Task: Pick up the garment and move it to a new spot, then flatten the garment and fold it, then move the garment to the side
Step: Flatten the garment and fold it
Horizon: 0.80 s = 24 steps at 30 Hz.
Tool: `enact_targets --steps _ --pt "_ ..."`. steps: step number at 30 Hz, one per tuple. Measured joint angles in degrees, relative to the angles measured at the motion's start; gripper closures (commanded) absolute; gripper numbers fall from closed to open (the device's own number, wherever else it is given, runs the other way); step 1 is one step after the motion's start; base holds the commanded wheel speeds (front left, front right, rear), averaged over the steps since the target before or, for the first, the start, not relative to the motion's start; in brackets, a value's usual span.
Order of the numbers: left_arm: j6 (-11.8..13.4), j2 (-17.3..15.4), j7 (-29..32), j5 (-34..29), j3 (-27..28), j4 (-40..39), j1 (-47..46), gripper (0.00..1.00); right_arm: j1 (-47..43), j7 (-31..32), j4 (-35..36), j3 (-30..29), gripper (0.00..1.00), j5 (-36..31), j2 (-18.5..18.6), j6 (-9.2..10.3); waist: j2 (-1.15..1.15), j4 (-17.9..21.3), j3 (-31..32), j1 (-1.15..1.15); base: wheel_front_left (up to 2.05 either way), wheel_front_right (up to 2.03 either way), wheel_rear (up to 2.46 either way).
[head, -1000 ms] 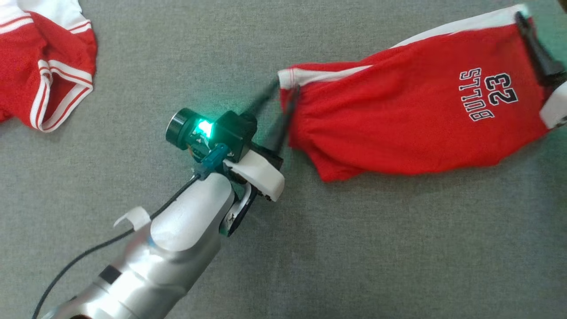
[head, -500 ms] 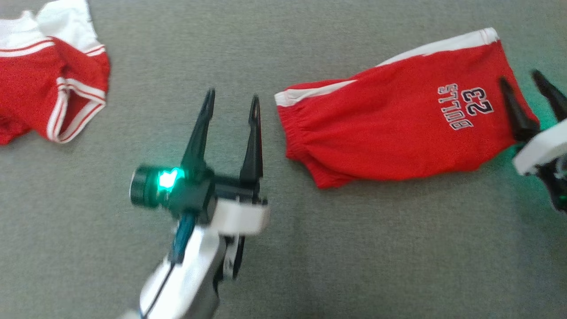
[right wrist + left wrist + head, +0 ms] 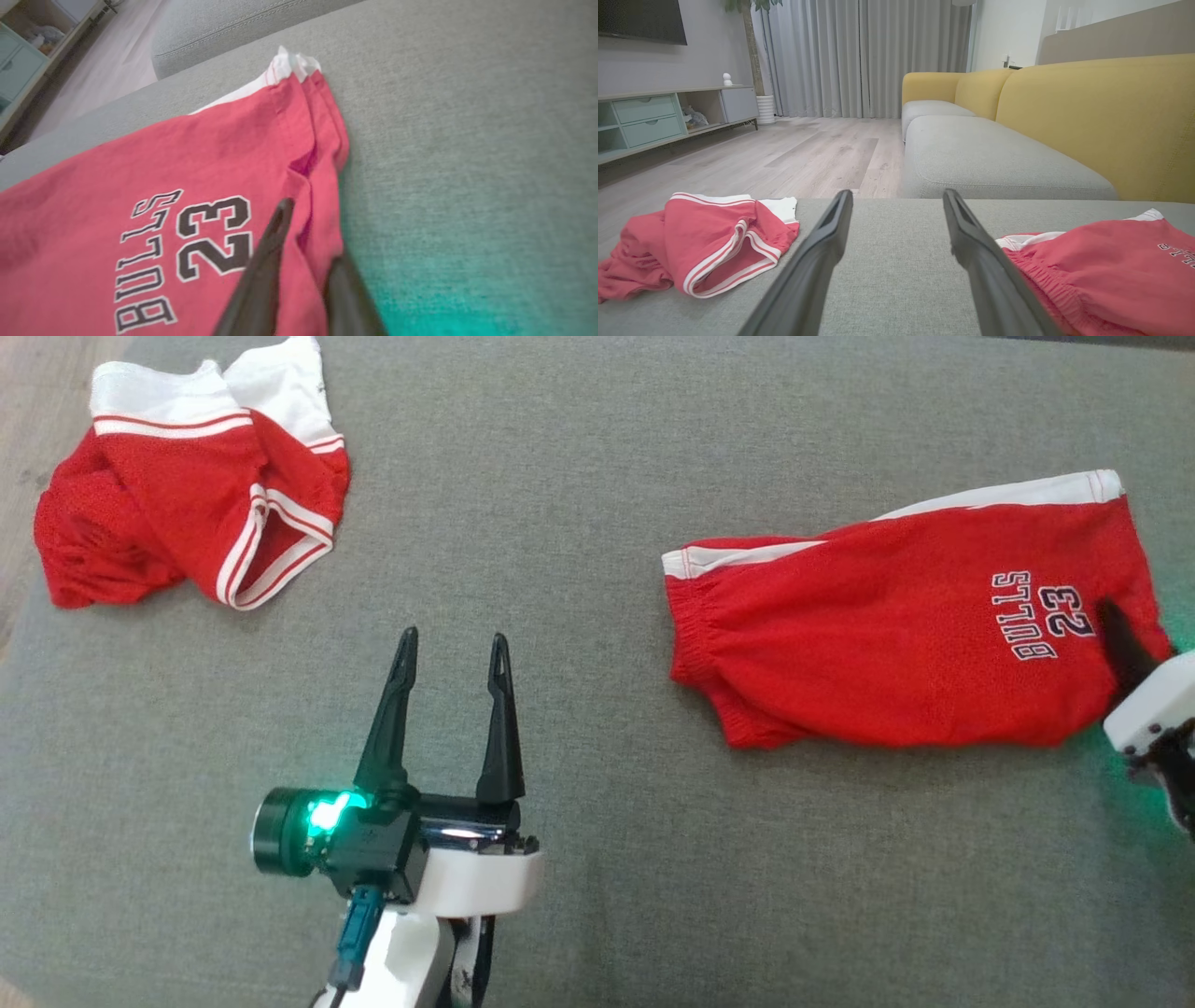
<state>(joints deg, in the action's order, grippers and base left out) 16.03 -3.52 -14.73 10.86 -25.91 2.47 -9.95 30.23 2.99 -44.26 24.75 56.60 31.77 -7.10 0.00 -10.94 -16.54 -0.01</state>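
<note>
The garment is a pair of red shorts with a white side stripe and "BULLS 23" print, lying folded at the right of the grey cushion. My left gripper stands open, well left of the elastic waistband, with nothing between its fingers. In the left wrist view this gripper points along the cushion, the garment at its right. My right gripper is at the hem end. In the right wrist view it has narrowed on the edge of the garment beside the print.
A second red and white garment lies crumpled at the cushion's far left corner, by the wooden floor. A yellow and grey sofa stands beyond the cushion's far edge.
My left gripper let go of the waistband, opened and drew back to the lower left. My right gripper's jaws went from wide apart to narrow on the hem. The head camera has shifted.
</note>
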Motion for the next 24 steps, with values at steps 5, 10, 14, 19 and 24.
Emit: enact_targets --steps 5,10,14,19,24 --pt "-1.1 0.3 0.0 -1.6 0.6 -0.2 0.0 0.00 -0.1 -1.6 0.2 0.7 1.00 0.5 0.1 0.00 0.00 1.8 0.0 0.01 0.00 0.00 0.00" --pt "-2.0 0.4 0.0 -2.4 2.4 -0.4 0.1 0.00 0.0 -2.6 0.1 1.5 1.00 0.2 2.1 0.00 0.00 5.2 0.0 0.01 0.00 0.00 0.00" --pt "-3.1 0.4 0.0 -2.9 3.1 -0.3 0.1 0.00 0.3 -3.7 -0.5 2.8 1.00 -3.3 6.3 0.00 0.00 8.5 0.0 0.01 0.00 0.00 0.00" --pt "-4.4 0.5 0.0 -2.9 3.5 1.0 0.0 0.00 2.0 -5.3 -1.5 2.8 1.00 -6.4 9.0 0.00 0.00 11.6 -0.2 0.01 0.00 0.00 0.00" --pt "-5.5 0.5 0.0 -2.3 3.7 3.0 0.0 0.00 4.1 -8.2 0.8 2.8 1.00 -9.5 8.3 0.00 0.00 14.3 0.3 0.01 0.00 0.00 0.00"
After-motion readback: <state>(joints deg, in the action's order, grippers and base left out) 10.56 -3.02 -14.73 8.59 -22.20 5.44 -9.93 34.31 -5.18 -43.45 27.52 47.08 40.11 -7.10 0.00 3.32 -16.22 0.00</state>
